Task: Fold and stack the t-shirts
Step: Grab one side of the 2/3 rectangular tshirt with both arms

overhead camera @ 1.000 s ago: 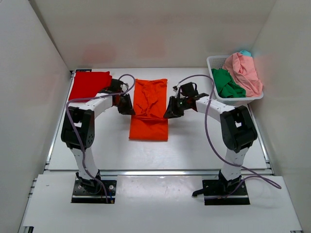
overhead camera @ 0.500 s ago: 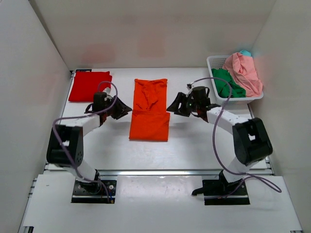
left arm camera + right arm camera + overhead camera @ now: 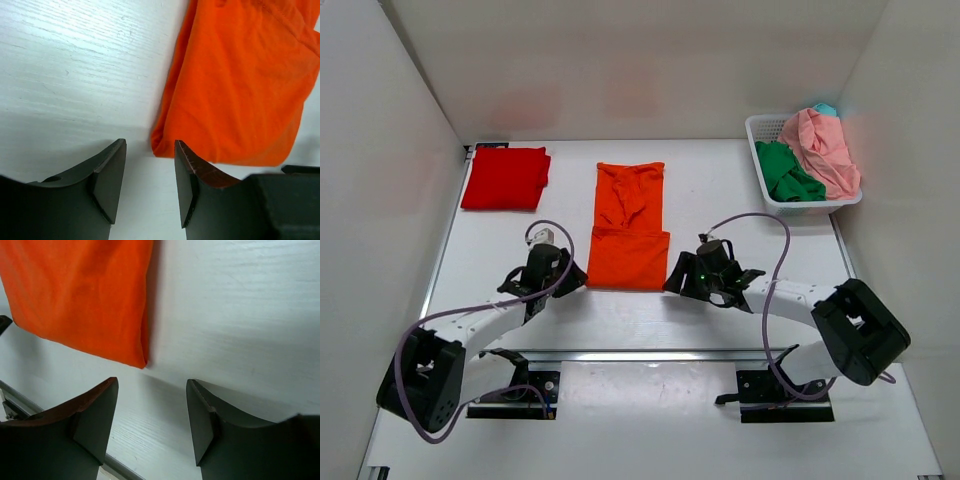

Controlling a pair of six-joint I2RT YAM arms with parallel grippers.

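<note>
A bright orange t-shirt point(image 3: 630, 225) lies folded into a long strip in the middle of the table, its near end doubled over. My left gripper point(image 3: 578, 280) is open and empty, low at the shirt's near left corner point(image 3: 165, 147). My right gripper point(image 3: 672, 283) is open and empty, low at the near right corner point(image 3: 140, 360). A deeper red t-shirt point(image 3: 506, 177) lies folded flat at the far left. Green point(image 3: 788, 172), pale pink point(image 3: 823, 147) and teal point(image 3: 825, 108) shirts are piled in the basket.
The white lattice basket point(image 3: 760, 128) stands at the far right against the wall. White walls close in the table at the left, back and right. A metal rail point(image 3: 640, 353) runs along the table's near edge in front of the arm bases.
Both arms have pulled back toward me from the shirt's middle sides to its near corners. The orange shirt has not visibly moved in the last half second.
</note>
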